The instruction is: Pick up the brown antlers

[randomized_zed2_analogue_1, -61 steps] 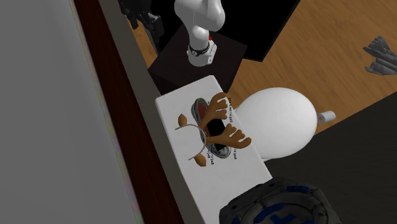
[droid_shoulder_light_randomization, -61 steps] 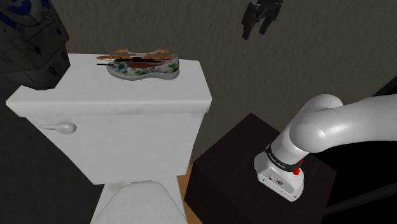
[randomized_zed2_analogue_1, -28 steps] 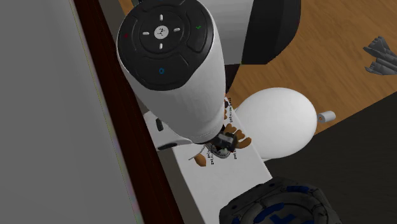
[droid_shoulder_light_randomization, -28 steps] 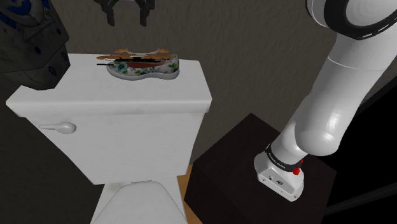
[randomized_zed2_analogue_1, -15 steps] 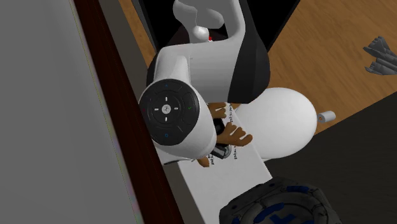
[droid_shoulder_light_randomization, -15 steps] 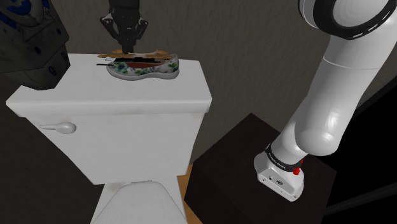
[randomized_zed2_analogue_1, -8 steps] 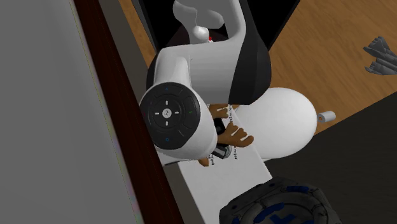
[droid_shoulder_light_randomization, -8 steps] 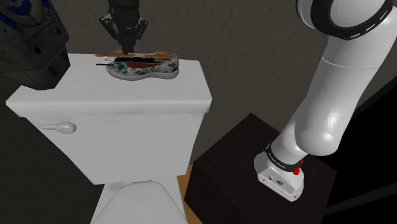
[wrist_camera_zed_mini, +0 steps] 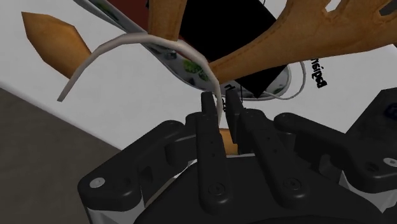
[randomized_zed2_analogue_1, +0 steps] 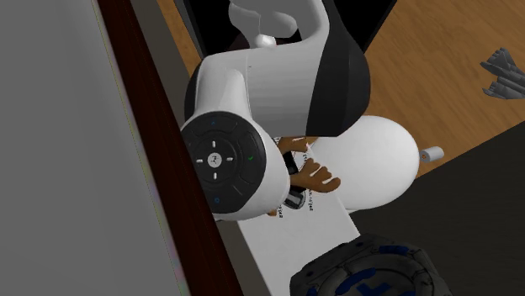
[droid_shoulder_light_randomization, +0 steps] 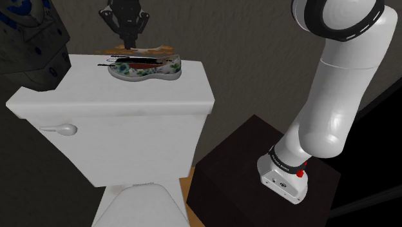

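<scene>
The brown antlers are pinched tight in the end effector, right under it, stretched along the tank lid's back edge.

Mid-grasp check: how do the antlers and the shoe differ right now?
The antlers are brown on a thin pale band; the shoe is pale with a floral print. The pincer is shut on the antlers' band; the shoe lies free on the toilet tank lid. The antlers are above the shoe. Both are over that lid.
</scene>
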Controlling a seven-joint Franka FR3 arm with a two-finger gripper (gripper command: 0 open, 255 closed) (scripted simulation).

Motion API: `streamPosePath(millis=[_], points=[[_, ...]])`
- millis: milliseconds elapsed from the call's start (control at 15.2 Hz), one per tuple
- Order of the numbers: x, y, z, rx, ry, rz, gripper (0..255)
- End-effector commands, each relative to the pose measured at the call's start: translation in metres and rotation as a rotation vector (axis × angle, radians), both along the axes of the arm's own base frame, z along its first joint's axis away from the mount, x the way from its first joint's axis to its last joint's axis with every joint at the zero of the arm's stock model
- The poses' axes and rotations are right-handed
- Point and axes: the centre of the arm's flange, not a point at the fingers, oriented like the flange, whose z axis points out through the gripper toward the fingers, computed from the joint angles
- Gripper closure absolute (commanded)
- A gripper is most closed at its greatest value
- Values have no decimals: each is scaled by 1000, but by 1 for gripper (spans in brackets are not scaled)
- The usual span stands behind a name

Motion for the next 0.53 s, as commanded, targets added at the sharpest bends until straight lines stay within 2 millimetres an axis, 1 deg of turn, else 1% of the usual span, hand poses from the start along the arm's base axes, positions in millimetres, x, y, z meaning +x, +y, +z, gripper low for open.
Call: streamPosePath(millis=[0, 330, 462], points=[[6, -7, 22, 16, -44, -18, 255], [6, -7, 49, 16, -44, -18, 255], [6, -7, 49, 16, -44, -18, 255]])
